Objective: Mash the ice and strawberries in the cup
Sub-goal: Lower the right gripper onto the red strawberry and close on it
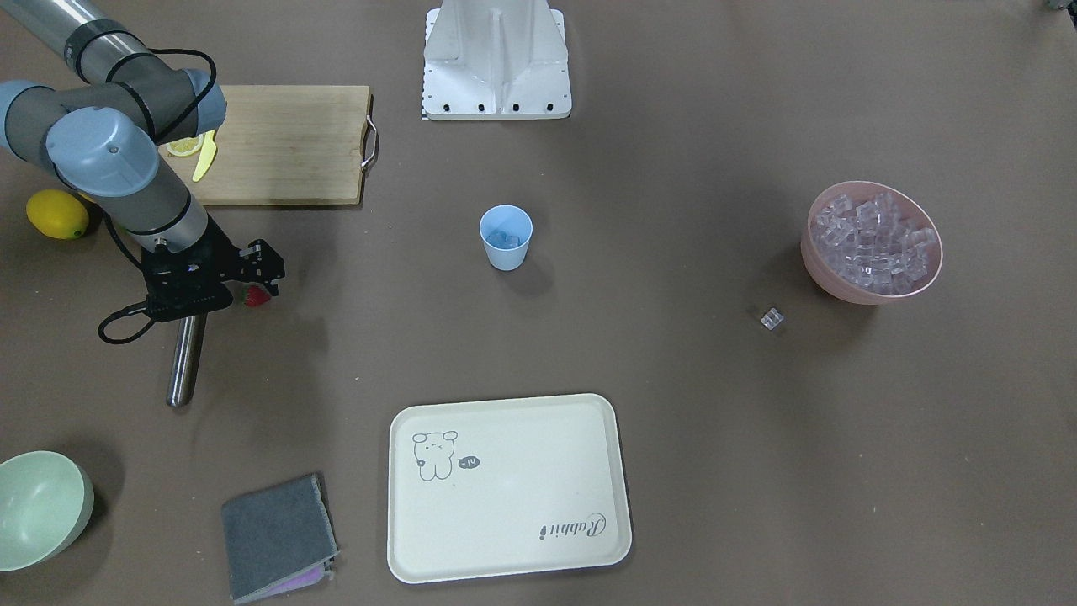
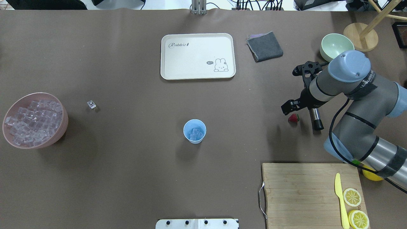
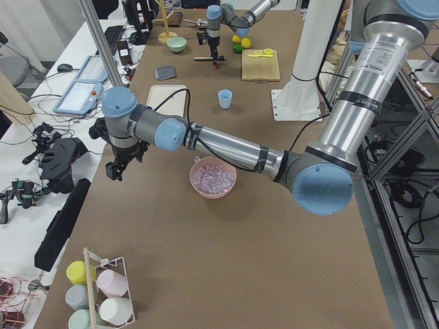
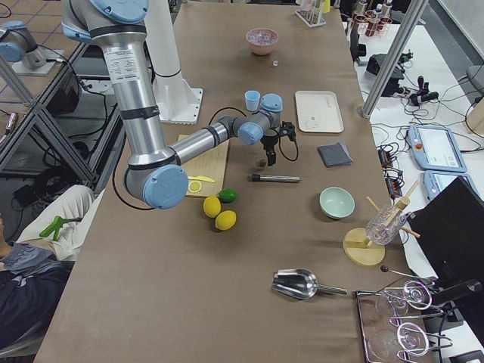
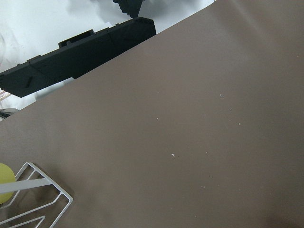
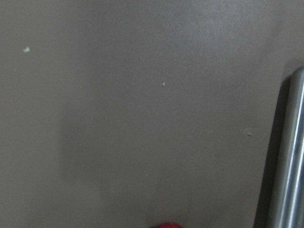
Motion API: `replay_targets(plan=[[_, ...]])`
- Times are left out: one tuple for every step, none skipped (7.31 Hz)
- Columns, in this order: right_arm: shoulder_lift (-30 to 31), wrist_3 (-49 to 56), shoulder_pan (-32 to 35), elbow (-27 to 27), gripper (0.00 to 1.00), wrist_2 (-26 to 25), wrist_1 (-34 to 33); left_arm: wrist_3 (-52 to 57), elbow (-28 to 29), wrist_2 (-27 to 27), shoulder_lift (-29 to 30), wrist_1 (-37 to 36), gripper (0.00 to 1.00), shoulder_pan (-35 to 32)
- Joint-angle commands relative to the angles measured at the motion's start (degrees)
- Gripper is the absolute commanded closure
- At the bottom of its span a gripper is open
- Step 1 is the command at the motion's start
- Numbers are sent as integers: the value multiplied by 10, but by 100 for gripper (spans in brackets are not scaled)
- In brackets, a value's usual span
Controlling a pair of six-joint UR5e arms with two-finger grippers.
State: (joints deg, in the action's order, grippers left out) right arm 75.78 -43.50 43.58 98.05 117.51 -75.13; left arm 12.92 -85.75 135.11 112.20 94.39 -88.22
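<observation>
Overhead exterior, one cup (image 2: 194,131), one strawberry (image 2: 293,118), one stray ice cube (image 2: 91,104), right tool (image 2: 287,108), left tool (image 3: 113,168) out of view, widths unclear.

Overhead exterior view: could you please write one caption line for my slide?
Right gripper near the strawberry, beside a steel rod; the blue cup at table centre already holds ice.

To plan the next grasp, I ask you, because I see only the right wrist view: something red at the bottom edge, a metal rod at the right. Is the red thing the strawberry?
Observer: Yes, the strawberry lies on the table, close beside the right gripper.
Operator: What is in the cup?
Observer: Several ice cubes, no strawberry.
Operator: Where is the left gripper?
Observer: It hangs above the table end past the pink bowl, far from the cup.
</observation>
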Motion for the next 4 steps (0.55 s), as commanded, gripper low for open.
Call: replay_targets(plan=[[2, 0, -21, -6, 5, -5, 0, 0, -9, 0, -3, 1, 3, -1], [2, 1, -29, -8, 7, -10, 0, 0, -24, 0, -19, 2, 3, 0], [4, 1, -32, -8, 7, -12, 0, -1, -34, 0, -26, 3, 3, -1], [4, 1, -33, -10, 10, -12, 0, -1, -46, -1, -36, 3, 3, -1]])
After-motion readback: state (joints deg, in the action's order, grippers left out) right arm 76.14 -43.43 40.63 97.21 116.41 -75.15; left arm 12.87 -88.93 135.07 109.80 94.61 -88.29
